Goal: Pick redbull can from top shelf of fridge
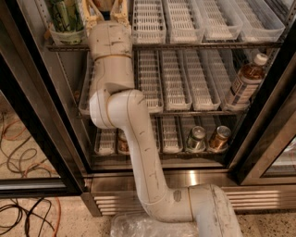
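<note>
My gripper point(106, 5) is at the top edge of the view, reaching into the left part of the fridge point(41, 115) at the level of the top shelf point(208, 45). The white arm rises from the base, up past the lower racks, to the gripper. The redbull can is out of view; the arm's wrist and the picture's upper edge hide what lies at the gripper. Long white slotted trays point(149, 21) line the top shelf to the right of the gripper.
A green-patterned can point(64, 16) stands in a tray just left of the gripper. A brown-liquid bottle point(245, 81) leans on the middle rack at right. Three cans point(196, 138) point(218, 138) sit on the bottom rack. Cables point(23, 139) lie on the floor at left.
</note>
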Controlling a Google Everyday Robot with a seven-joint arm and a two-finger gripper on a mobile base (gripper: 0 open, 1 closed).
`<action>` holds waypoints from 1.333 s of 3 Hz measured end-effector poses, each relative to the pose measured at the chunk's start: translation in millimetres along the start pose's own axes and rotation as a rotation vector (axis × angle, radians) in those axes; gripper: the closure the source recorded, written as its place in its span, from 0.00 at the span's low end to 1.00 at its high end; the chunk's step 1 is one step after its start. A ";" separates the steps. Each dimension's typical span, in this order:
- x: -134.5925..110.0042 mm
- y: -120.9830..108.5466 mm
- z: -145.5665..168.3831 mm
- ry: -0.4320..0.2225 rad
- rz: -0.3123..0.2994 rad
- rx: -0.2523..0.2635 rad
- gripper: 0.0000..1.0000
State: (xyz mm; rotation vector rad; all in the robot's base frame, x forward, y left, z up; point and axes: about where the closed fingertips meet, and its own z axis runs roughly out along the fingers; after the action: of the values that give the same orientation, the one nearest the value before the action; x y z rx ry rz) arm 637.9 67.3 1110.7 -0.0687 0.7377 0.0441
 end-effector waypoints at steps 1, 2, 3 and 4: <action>-12.2 -1.4 10.2 -0.059 -0.016 -0.004 1.00; -25.4 -1.3 16.9 -0.122 -0.036 -0.010 1.00; -33.2 0.3 16.2 -0.152 -0.047 -0.017 1.00; -37.5 -1.5 5.3 -0.166 -0.058 -0.018 1.00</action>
State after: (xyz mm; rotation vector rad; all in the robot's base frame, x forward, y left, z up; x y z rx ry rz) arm 613.8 65.6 1139.9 -0.1028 0.5692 0.0011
